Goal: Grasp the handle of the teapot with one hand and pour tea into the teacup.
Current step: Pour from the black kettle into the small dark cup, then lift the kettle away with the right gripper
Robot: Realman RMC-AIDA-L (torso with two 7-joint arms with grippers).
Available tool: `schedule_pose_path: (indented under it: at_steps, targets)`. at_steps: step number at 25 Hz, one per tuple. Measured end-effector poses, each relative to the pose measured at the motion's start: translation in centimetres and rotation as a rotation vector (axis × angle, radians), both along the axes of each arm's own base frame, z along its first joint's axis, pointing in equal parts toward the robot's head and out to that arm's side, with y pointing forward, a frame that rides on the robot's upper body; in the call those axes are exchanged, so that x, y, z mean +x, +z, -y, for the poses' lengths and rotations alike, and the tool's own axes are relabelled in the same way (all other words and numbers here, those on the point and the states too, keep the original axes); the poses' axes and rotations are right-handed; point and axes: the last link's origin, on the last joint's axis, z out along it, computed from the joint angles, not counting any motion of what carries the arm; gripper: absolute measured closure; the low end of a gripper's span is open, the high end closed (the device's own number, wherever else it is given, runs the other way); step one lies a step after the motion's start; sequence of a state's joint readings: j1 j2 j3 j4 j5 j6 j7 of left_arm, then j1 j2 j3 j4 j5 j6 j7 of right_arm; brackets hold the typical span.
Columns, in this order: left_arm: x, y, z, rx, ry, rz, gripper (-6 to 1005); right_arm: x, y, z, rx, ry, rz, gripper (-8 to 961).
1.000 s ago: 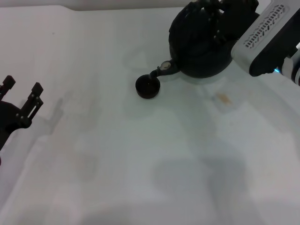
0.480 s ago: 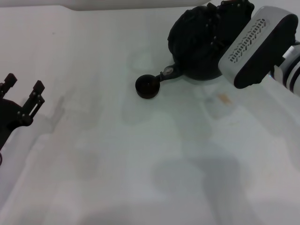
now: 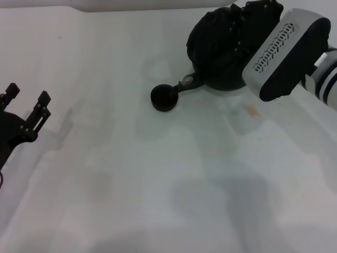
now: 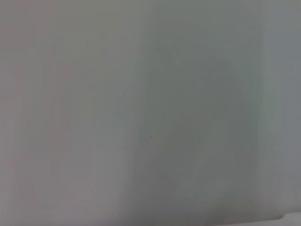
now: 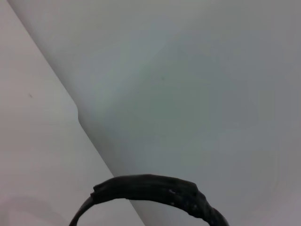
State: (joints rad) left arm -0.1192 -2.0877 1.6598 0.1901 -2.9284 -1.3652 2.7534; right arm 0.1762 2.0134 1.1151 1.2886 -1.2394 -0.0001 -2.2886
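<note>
A test bench, by the look: a plain white table (image 3: 131,174) shows, with a black teapot and teacup.

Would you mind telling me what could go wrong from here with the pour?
The teacup is tiny next to the teapot, and the spout sits at its rim, so a small drift may spill tea onto the table. The spout could also nudge the light cup. The right tool holds only the handle, so the pot might swing.

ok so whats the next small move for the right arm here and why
Probably tip the teapot a little further toward the teacup: the spout sits just beside the cup's rim, and the right claw is at the handle. The left claw is parked, open.
</note>
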Motion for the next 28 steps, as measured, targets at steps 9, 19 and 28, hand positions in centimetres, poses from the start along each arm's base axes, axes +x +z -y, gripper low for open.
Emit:
schedule_pose_path:
  at_steps: [9, 19, 28]
  targets:
    - [0.01, 0.00, -0.02, 0.000, 0.000, 0.000, 293, -0.15, 0.03, -0.03, 0.001, 0.003, -0.002, 847]
    - [-0.07, 0.07, 0.00, 0.001, 0.002, -0.002, 294, -0.41, 0.20, 0.10, 0.007, 0.011, -0.006, 847]
    - [-0.12, 0.14, -0.01, 0.001, 0.002, -0.003, 294, -0.50, 0.30, 0.16, 0.010, 0.012, -0.009, 847]
